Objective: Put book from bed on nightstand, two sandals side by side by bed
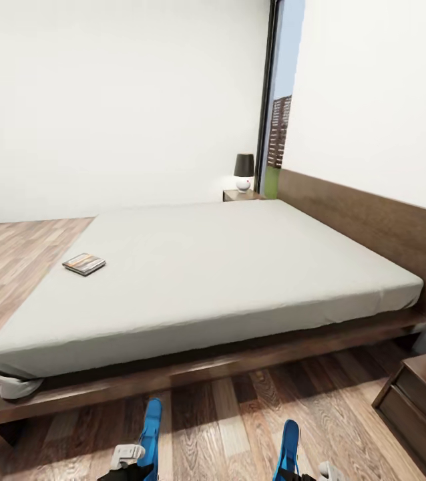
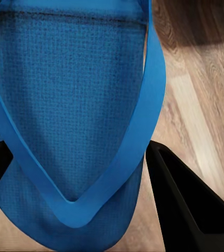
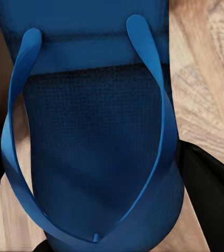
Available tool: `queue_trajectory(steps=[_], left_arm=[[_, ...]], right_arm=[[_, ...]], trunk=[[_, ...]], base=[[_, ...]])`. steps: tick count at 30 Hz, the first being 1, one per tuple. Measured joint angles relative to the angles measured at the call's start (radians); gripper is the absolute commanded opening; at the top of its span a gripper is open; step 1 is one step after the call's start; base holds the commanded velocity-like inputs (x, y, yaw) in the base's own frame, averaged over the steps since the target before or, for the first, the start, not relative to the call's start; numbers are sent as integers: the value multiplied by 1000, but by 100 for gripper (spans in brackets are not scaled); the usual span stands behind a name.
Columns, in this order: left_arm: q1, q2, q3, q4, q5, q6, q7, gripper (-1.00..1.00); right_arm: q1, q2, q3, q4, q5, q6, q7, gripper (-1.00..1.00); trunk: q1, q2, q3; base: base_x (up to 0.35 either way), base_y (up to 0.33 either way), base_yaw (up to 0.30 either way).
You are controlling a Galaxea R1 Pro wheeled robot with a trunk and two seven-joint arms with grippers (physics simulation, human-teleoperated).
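Observation:
The book (image 1: 84, 263) lies flat on the bed (image 1: 226, 267), near the mattress's left edge. Two bright blue sandals are lifted above the wooden floor in front of the bed. My left gripper (image 2: 78, 152) is shut on the left sandal (image 1: 151, 427), its black fingers (image 2: 185, 199) pressing the sole's edges. My right gripper (image 3: 93, 157) is shut on the right sandal (image 1: 288, 447) in the same way. One nightstand (image 1: 240, 194) stands beyond the bed by the headboard. The other nightstand (image 1: 420, 401) is close by at the lower right.
A dark-shaded lamp (image 1: 244, 172) sits on the far nightstand beside a tall narrow window (image 1: 280, 120). The headboard (image 1: 373, 220) runs along the right wall. Wooden floor (image 1: 240, 414) lies between me and the bed frame, and more floor (image 1: 13, 254) left of the bed.

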Motion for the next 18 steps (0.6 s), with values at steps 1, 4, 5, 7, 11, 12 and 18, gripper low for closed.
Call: queue_trajectory(steps=[1,4,5,7,11,12,18], left_arm=[[0,0,0,0,0,0,0,-100],[0,0,0,0,0,-1,1,-100],[0,0,0,0,0,0,1,-100],[0,0,0,0,0,0,0,-100],[0,0,0,0,0,0,0,-100],[0,0,0,0,0,0,0,-100],[0,0,1,0,1,0,0,-100]], right_arm=[[0,0,0,0,0,0,0,-100],[0,0,0,0,0,0,0,-100],[0,0,0,0,0,0,0,-100],[0,0,0,0,0,0,0,-100],[0,0,0,0,0,0,0,-100],[0,0,0,0,0,0,0,-100],[0,0,0,0,0,0,0,-100]], trunk=[[0,0,0],[0,0,0],[0,0,0],[0,0,0],[0,0,0],[0,0,0],[0,0,0]], base=[[-2,0,286],[-1,0,286],[0,0,286],[0,0,286],[0,0,286],[0,0,286],[0,0,261]])
